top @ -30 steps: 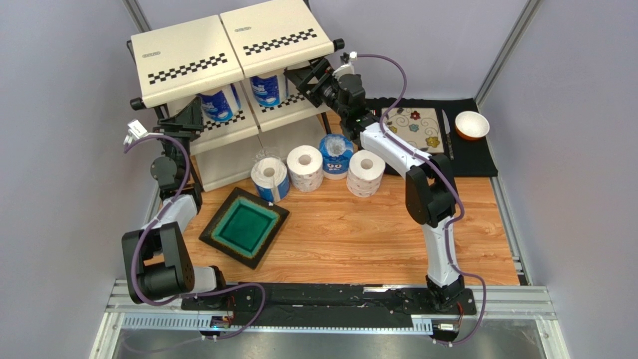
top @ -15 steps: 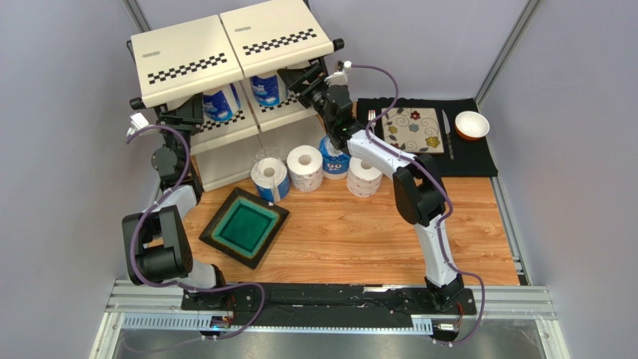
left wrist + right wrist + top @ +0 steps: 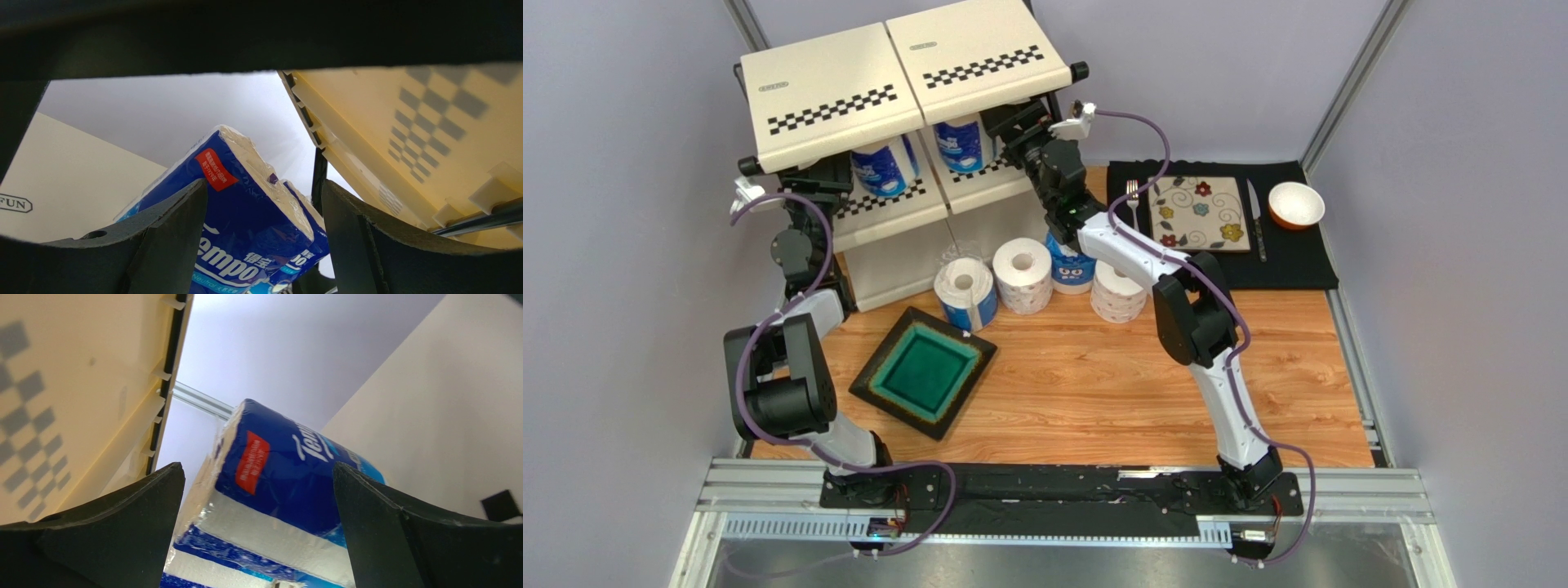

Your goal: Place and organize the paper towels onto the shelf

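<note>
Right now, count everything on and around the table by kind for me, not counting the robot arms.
Paper towels: 6 (2 packs on the shelf, 4 rolls on the table)
Shelf: 1
Green tray: 1
Flowered placemat: 1
Bowl: 1
Fork: 1
Knife: 1
Black mat: 1
Total: 13

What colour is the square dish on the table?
The square dish is teal green, dark-rimmed; top external view.

Even bright lighting; wrist views' foreground dark, blurred.
</note>
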